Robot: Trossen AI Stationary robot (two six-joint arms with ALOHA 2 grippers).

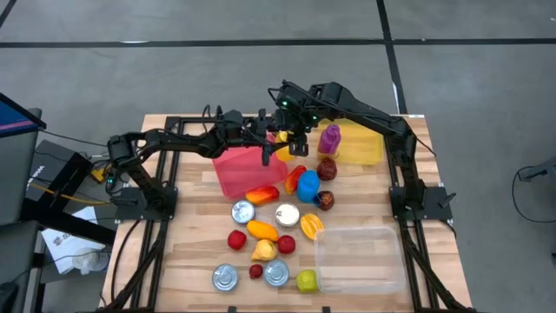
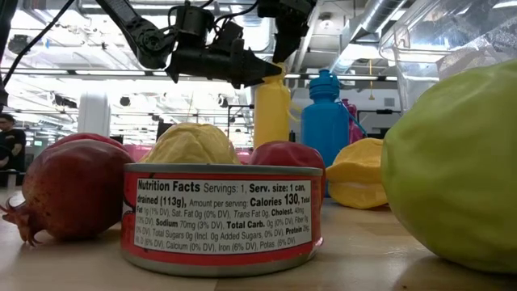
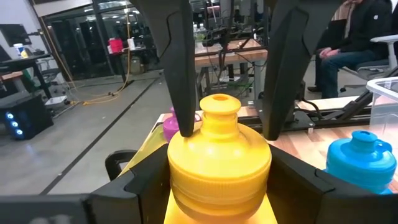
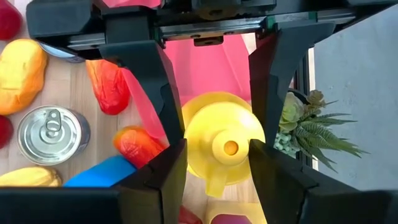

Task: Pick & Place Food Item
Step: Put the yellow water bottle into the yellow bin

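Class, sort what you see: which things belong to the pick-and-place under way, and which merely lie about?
In use: yellow bottle, left gripper, right gripper.
Lying about: blue bottle, pink tray, labelled can, clear container.

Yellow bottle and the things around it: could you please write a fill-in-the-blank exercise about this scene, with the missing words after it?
1. The left gripper and the right gripper are both at the top of the ___ bottle.
2. In the low view, the can in front has a ___ label.
3. That label reads Calories ___.
4. In the low view, the bottle next to the yellow one is ___.

Missing words: yellow; red; 130; blue
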